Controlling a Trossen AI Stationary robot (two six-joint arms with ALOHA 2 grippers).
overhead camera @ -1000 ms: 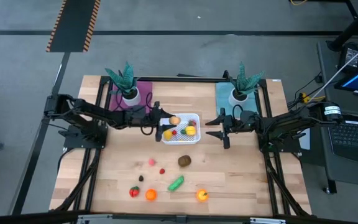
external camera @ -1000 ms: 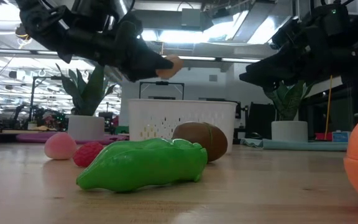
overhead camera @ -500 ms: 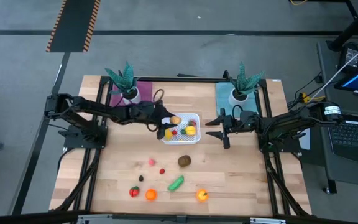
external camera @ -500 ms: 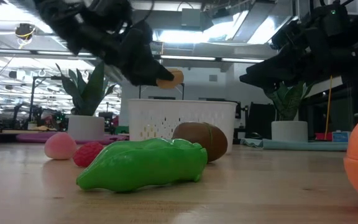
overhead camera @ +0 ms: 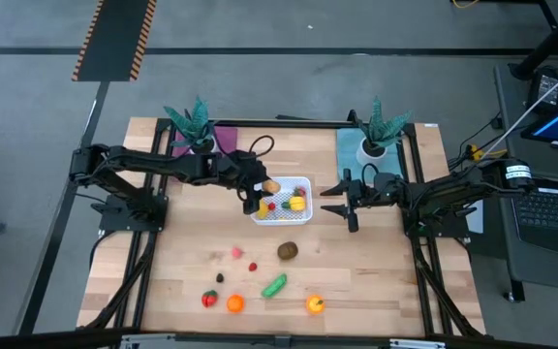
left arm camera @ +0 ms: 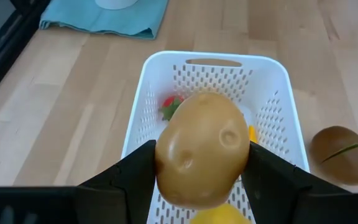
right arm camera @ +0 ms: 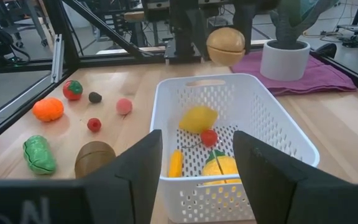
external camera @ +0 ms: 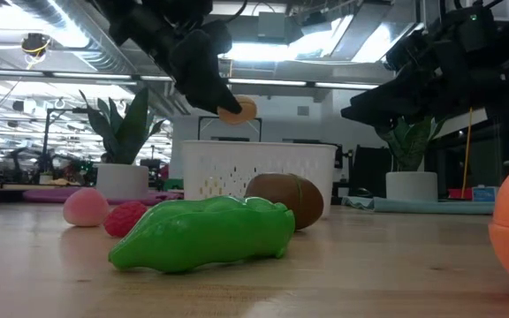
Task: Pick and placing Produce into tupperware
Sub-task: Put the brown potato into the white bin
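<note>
The left gripper (left arm camera: 201, 171) has its jaws closed on a tan potato (left arm camera: 202, 148), held in the air above the near rim of the white tupperware (left arm camera: 138, 118). Below the jaws lie a lemon (right arm camera: 198, 118) and other produce. If the jaws open too early, the potato may hit the rim and roll onto the surface (overhead camera: 356, 271). The right gripper (overhead camera: 343, 203) waits just beside the tupperware, its jaws open and empty.
</note>
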